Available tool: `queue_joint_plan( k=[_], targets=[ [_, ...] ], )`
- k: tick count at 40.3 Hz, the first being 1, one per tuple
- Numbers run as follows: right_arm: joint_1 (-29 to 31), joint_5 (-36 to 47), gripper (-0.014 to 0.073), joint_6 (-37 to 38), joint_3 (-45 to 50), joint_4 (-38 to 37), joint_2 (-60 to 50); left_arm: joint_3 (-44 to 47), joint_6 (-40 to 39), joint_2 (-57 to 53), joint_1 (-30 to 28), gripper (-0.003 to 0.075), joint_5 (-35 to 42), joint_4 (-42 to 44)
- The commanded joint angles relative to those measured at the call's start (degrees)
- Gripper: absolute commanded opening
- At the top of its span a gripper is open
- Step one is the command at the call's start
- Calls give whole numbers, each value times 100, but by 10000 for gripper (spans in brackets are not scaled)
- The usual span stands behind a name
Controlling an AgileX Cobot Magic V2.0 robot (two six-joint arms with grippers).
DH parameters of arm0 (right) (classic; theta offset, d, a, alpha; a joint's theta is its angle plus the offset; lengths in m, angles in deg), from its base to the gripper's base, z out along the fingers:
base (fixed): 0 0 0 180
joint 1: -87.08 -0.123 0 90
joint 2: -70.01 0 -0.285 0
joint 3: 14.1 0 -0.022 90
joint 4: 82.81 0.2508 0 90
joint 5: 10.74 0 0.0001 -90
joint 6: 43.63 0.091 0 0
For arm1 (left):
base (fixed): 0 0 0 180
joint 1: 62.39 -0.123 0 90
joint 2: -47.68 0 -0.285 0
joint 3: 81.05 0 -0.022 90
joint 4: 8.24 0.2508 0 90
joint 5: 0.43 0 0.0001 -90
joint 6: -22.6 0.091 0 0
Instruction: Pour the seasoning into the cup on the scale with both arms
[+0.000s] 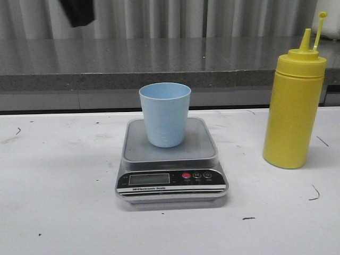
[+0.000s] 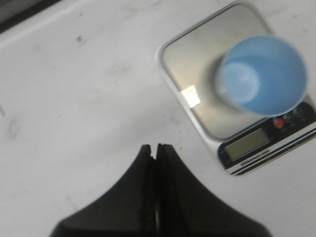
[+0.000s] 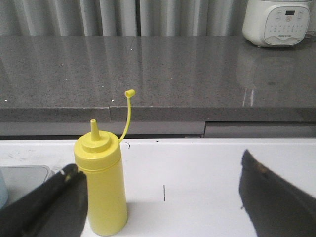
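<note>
Risks first: tall yellow plastic squeeze bottle [image 1: 294, 109] likely to tip if clipped by one finger on approach; small pale blue plastic tumbler [image 1: 164, 114], light and empty, easily knocked off flat silver-grey digital scale [image 1: 171, 162] during pouring; overshoot possible from hard squeeze. Bottle upright on white table [image 1: 64, 212], well right of scale, cone nozzle uncapped, tethered cap sticking up. Right gripper [image 3: 158, 197] spread wide, facing bottle, not touching. Left gripper [image 2: 156, 153] clenched, holding nothing, above table beside scale.

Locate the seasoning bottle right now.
Front view: the seasoning bottle stands upright on the table's right side, apart from the scale holding the cup.
</note>
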Motion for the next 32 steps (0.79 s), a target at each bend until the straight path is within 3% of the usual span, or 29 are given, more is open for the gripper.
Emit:
queue_joint_plan(
  k=[1,13,20,32],
  targets=[
    [23,467,639,-1,-161,-77,89,549,-168,-819,-432,-20,161,15],
    [23,490,639,-1,-161,-77,89,2912,-385,-2320,-1463,-20,1549,15],
    [23,483,639,-1,-161,-77,89,4012,-488,-3228,-1523,-20,2655,3],
    [23,461,639,-1,-161,-77,89,5869,-488,-5390,-1512,-20,5245,-93]
  ],
)
